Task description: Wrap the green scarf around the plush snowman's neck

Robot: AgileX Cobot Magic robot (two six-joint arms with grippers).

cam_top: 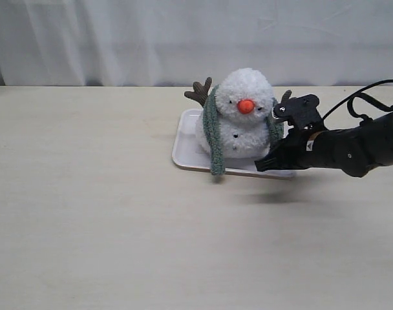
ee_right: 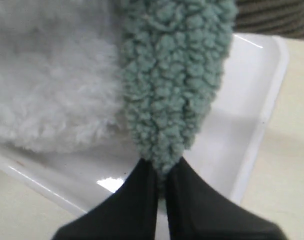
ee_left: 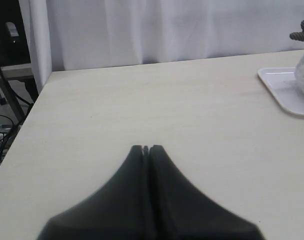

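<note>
At centre frame, the plush snowman (cam_top: 243,139) sits in a white tray (cam_top: 185,152), with the green scarf (cam_top: 214,132) hanging down either side of its neck. The right gripper (ee_right: 162,169) is clamped on the tip of the right-hand end (soft, light, floppy pile, probably best taken near an end). The left gripper (ee_left: 146,149), jaws together and empty, waits over the table (ee_left: 142,100).

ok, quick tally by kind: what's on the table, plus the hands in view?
plush snowman: 1
green scarf: 1
white tray: 1
hands: 2, left hand and right hand
Total: 5
</note>
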